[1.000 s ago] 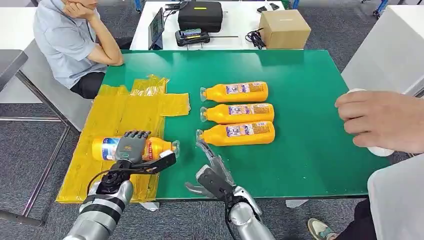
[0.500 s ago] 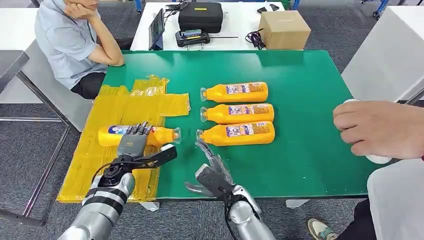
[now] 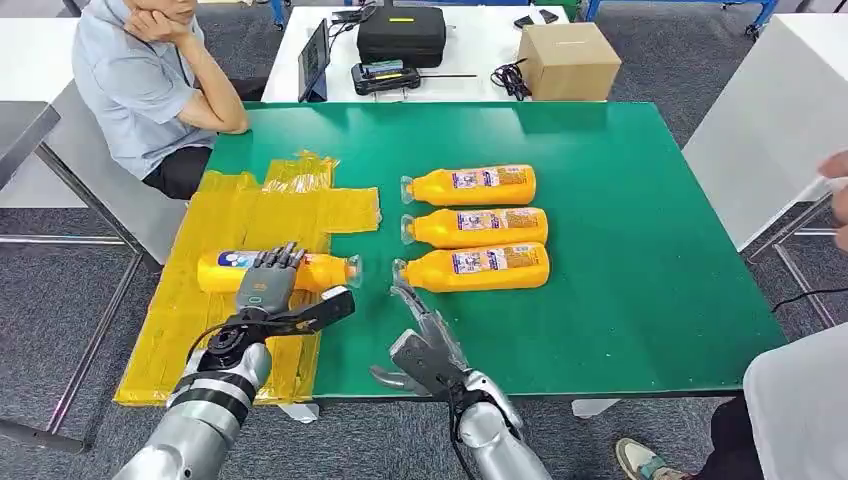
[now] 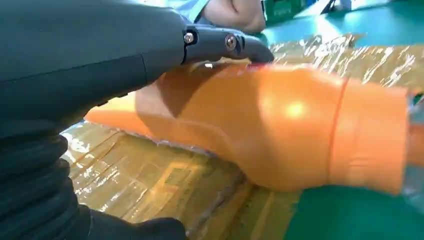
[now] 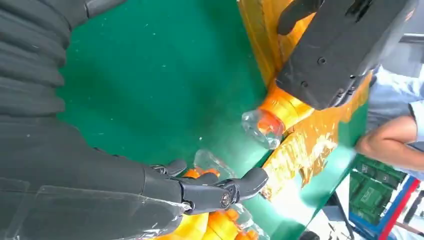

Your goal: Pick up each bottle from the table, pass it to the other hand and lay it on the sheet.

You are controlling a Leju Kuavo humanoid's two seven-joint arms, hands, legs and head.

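The left hand [image 3: 268,292] lies over an orange bottle [image 3: 318,270] that rests on its side on the yellow sheet [image 3: 240,215], its clear cap end pointing toward the green table [image 3: 620,250]. In the left wrist view the fingers [image 4: 220,42] reach over the top of the bottle and the thumb is below, away from it; whether the hand grips the bottle or only rests on it, I cannot tell. Compared with one second ago, the bottle and the left hand are a little further up the sheet; since half a second ago they have hardly changed.

The right hand [image 3: 425,345] holds nothing, its fingers spread and pointing toward the nearest of the three bottles [image 3: 470,225] that lie side by side on the table. It has kept the same place.

The person's hand that was over the right side of the table a second ago, with a white thing under it, has gone from there. A seated person [image 3: 140,80] leans on the far left corner.
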